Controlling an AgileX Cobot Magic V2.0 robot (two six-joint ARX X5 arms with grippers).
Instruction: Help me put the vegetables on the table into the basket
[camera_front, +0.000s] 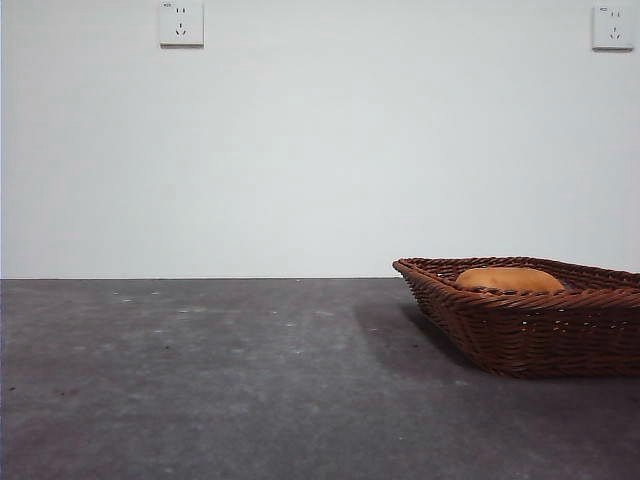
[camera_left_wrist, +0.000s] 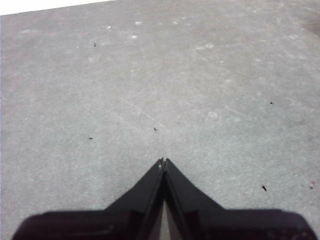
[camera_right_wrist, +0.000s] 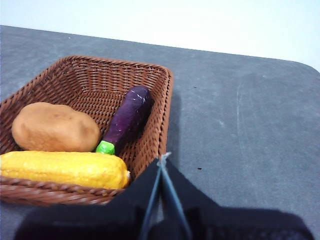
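Note:
The dark-brown wicker basket (camera_right_wrist: 165, 105) holds all three vegetables in the right wrist view: the brown potato (camera_right_wrist: 55, 127), the yellow corn cob (camera_right_wrist: 62, 169) and the dark-purple eggplant (camera_right_wrist: 127, 119) with its green cap. In the front view the basket (camera_front: 540, 330) stands at the right on the table (camera_front: 200, 380), with only the potato's top (camera_front: 508, 279) showing over the rim. My right gripper (camera_right_wrist: 162, 159) is shut and empty, just outside the basket's near corner. My left gripper (camera_left_wrist: 163, 161) is shut and empty over bare table (camera_left_wrist: 150, 90).
Two wall sockets (camera_front: 181, 23) (camera_front: 612, 27) sit high on the white wall behind the table. The table's far edge shows in the right wrist view (camera_right_wrist: 280, 60). Neither arm shows in the front view.

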